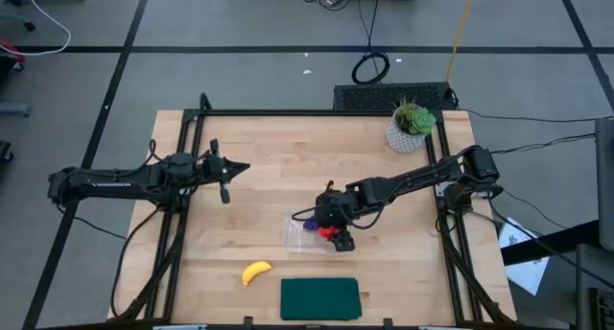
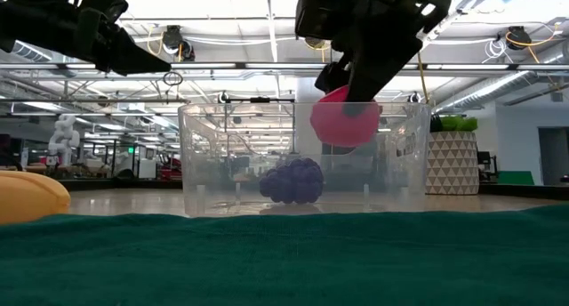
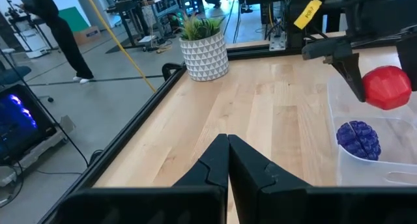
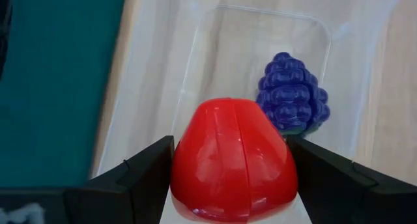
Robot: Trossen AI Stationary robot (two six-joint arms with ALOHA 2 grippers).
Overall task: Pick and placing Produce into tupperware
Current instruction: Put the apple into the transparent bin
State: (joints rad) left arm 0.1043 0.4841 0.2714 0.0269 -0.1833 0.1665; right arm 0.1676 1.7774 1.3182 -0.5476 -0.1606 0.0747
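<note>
Your right gripper point(image 4: 232, 162) is clamped on the red strawberry point(image 4: 233, 159), one dark finger on each flank, and holds it in the air above the tupperware point(image 2: 200, 155), near the container's right half in the low view. The purple grape cluster point(image 2: 292, 180) already lies on the container floor, below the strawberry and apart from it. The yellow banana point(image 1: 255, 271) rests on the bare wood, nearer the front edge and to the left of the container, just beside the dark green mat point(image 1: 319, 297).

Risks you should weigh: the strawberry hangs close to one side wall, so a release from this height may send it against the rim and out onto the table. If it drops onto the grapes, its smooth rounded shell could glance off them. The container looks light and is not held down, so a finger catching the wall on descent would likely push or tip it.

Materials: the strawberry is glossy, hard-looking plastic with a seam down its middle. The grapes are a knobbly moulded cluster. The container is thin, clear and shallow, with rounded corners. The tabletop is pale butcher-block wood.

Your left gripper point(image 3: 227, 160) waits well apart over the table's left side, its fingers pressed together. A potted plant point(image 1: 413, 127) stands at the far right corner
</note>
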